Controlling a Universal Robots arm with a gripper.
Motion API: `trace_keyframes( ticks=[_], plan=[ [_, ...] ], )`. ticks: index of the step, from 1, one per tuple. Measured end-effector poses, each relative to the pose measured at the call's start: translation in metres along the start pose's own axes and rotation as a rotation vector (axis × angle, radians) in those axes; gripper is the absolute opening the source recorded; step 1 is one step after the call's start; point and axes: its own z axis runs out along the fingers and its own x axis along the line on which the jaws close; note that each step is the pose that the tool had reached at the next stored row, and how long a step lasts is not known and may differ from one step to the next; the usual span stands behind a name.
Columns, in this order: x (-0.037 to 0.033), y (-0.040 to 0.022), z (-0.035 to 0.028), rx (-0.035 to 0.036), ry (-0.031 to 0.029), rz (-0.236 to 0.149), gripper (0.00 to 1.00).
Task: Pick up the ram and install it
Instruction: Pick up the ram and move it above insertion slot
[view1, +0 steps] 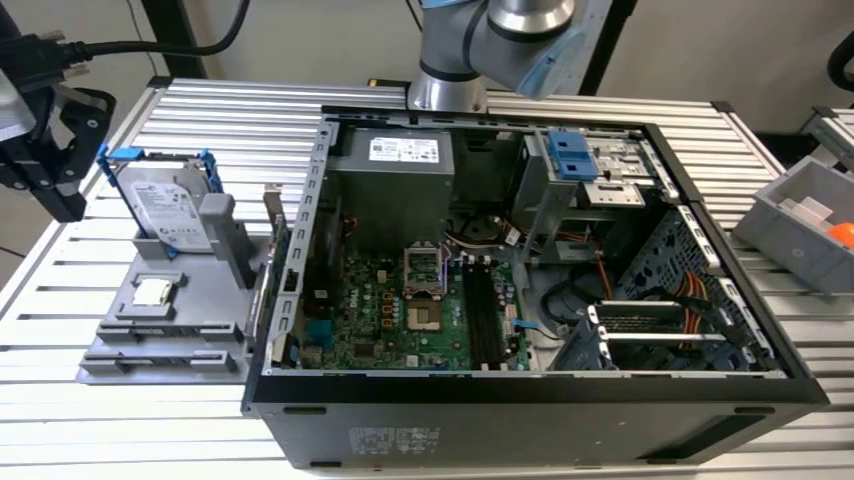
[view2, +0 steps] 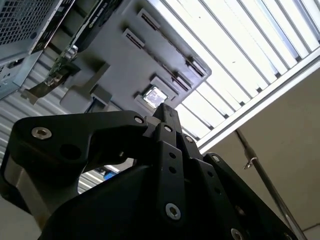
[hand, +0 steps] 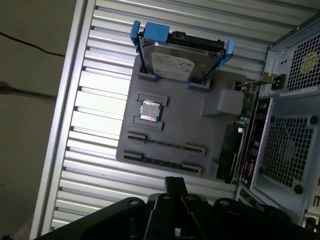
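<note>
**Just off the parts tray (hand: 175, 130), gripper (hand: 175, 181) empty**

Hovers near the gray tray, pressed together on nothing. In that tray: ram (hand: 162, 162) on edge in a slotted row, processor chip (hand: 150, 110) in a square pocket, hard drive (hand: 172, 64) upright. Alongside, open computer case (view1: 534, 390).

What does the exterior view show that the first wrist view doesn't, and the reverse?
Exterior view: the inside of the open case, with motherboard and black slots, plus a grey bin. First wrist view: the case's rear grilles and the ram in the tray. Both: hard drive, chip, tray, slatted table.
</note>
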Motion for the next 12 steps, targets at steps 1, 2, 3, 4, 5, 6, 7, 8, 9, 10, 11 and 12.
trace_keyframes(
  ticks=[1,2,3,4,5,6,7,8,9,10,11,12],
  plan=[
    [0.0,0.0,0.0,0.0,0.0004,-0.008,0.0],
    [0.0,0.0,0.0,-0.0001,0.0008,-0.015,0.0],
    [0.0,0.0,0.0,-0.0001,0.0011,-0.022,0.0],
    [0.0,0.0,0.0,-0.0002,0.0014,-0.03,0.0],
    [0.0,0.0,0.0,-0.0003,0.0018,-0.037,0.0],
    [0.0,0.0,0.0,-0.0003,0.0022,-0.044,0.0],
    [0.0,0.0,0.0,-0.0003,0.0025,-0.051,0.0],
    [0.0,0.0,0.0,-0.0004,0.0029,-0.058,0.0],
    [0.0,0.0,0.0,-0.0005,0.0032,-0.065,0.0],
    [0.0,0.0,0.0,-0.0005,0.0035,-0.072,0.0],
    [0.0,0.0,0.0,-0.0005,0.0039,-0.079,0.0],
    [0.0,0.0,0.0,-0.0006,0.0041,-0.086,0.0]
  ],
)
